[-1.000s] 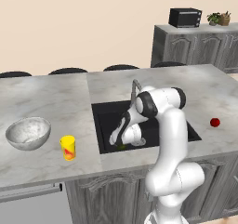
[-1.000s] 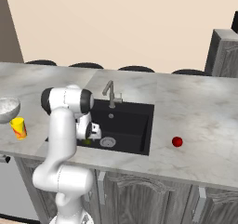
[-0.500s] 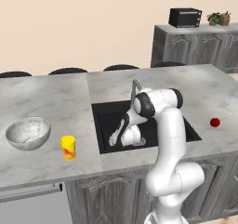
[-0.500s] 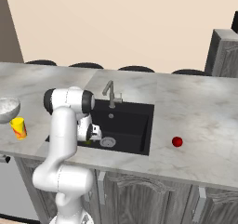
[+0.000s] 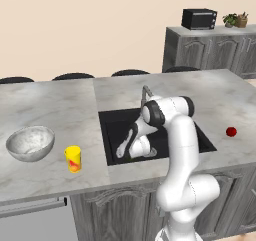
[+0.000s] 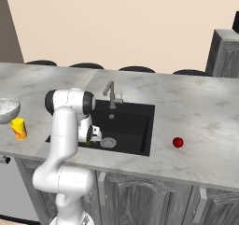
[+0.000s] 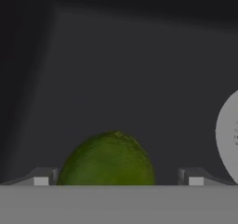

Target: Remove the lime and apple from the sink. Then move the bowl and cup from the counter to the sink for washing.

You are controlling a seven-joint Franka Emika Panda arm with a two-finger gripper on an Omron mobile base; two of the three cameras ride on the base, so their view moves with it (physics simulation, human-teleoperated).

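The gripper (image 7: pixel 115 179) is down inside the sink (image 5: pixel 112 122), its jaws spread wide with one fingertip on each side of the lime (image 7: pixel 108 160). In the hand view the lime sits between the two tips on the black sink floor; whether either tip touches its skin cannot be told. At the right edge of that view is part of the round silver drain (image 7: pixel 228 137), just beside the lime and apart from it. The dark sink wall rises behind.

From the right base view the hand is low at the near left end of the basin, with a sliver of green (image 6: pixel 88 142) showing by it and the drain (image 6: pixel 108 143) just to its right. The grey faucet (image 6: pixel 111 94) stands at the back rim, well clear of the hand. In the left base view the arm's forearm and wrist reach down into the basin and hide the lime.

The apple (image 5: pixel 231 131) lies on the marble counter (image 5: pixel 60 110) to the right of the sink, near the front edge. On the counter to the left, the yellow cup (image 5: pixel 73 159) stands upright near the front edge, and the marbled bowl (image 5: pixel 30 143) sits just beyond it, near but apart. Far behind, a black microwave (image 5: pixel 199 18) and a potted plant (image 5: pixel 236 20) sit on a separate cabinet.
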